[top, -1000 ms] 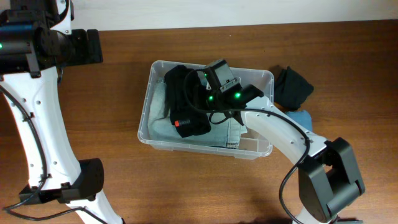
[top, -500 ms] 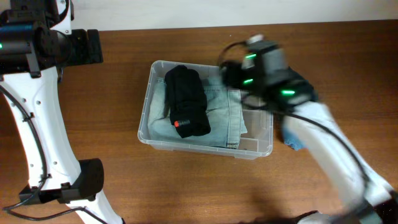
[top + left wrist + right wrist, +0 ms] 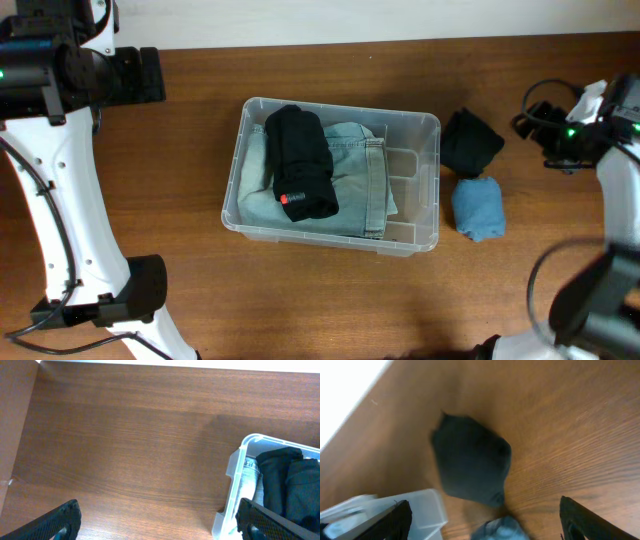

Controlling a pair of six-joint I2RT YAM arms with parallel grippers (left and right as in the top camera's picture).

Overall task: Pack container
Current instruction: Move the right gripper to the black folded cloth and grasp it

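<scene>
The clear container (image 3: 412, 119) stands mid-table, holding folded pale jeans (image 3: 352, 178) with a rolled black garment (image 3: 300, 162) lying on them. My right gripper (image 3: 530, 125) is open and empty, off to the right of the container, above the table beside a black cloth bundle (image 3: 471, 141). In the right wrist view that black bundle (image 3: 470, 460) lies ahead of the gripper (image 3: 485, 522), with a rolled blue cloth (image 3: 500, 530) just below it and the container's corner (image 3: 425, 507) at the left. My left gripper (image 3: 152, 75) hangs open at the far left, its view showing the container's rim (image 3: 235, 467).
The blue cloth roll (image 3: 478, 207) lies on the table right of the container, below the black bundle. The table's back edge runs along the top, where a white wall begins. Bare wood (image 3: 125, 450) lies between the left gripper and the container.
My right gripper, shut and empty over the container, opened as it swung out to the right past the black bundle. The left arm has not moved.
</scene>
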